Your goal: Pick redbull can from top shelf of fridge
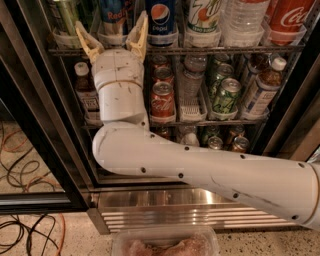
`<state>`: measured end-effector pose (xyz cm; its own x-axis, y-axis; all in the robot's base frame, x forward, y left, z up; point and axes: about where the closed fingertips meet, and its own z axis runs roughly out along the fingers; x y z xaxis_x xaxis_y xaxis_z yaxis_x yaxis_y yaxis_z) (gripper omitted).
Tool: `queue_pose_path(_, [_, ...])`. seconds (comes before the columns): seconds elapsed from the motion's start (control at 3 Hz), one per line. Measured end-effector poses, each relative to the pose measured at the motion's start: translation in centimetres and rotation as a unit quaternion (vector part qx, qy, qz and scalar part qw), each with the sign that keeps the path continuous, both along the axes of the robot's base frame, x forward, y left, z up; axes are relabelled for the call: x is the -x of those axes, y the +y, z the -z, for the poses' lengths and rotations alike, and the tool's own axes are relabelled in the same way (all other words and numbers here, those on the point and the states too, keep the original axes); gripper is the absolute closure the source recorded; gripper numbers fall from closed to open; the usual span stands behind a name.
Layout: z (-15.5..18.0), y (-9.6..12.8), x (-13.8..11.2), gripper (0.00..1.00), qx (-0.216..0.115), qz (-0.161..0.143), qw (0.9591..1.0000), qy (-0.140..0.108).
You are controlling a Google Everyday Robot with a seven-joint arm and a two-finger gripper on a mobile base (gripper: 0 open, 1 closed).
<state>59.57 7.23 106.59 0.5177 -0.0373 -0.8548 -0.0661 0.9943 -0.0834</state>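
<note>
The redbull can (114, 11), blue and silver with red lettering, stands on the top shelf (225, 49) of the fridge (190, 210), second from the left, with its top cut off by the frame. My gripper (114, 39) sits directly below and in front of it, pointing up at shelf-edge height. It is open: the tan fingers (88, 44) flare out on either side of the can's white lane front and hold nothing. The white arm runs down and off to the right.
On the top shelf a green can (65, 12) stands left of the redbull and a Pepsi can (161, 15) right of it, followed by a 7UP can, a clear bottle and a Coke can. Coke cans (162, 97) and green-striped cans (225, 95) fill the lower shelf. Cables (25, 165) lie on the floor at left. A plastic container (165, 242) is at the bottom.
</note>
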Motion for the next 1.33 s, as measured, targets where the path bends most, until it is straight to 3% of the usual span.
queue_pose_path(0.33, [-0.05, -0.22, -0.14, 0.21, 0.000, 0.004, 1.0000, -0.001])
queue_pose_path(1.0, [-0.07, -0.12, -0.33, 0.45, 0.002, 0.005, 1.0000, -0.002])
queue_pose_path(1.33, [0.07, 0.56, -0.45, 0.36, 0.007, -0.005, 1.0000, 0.001])
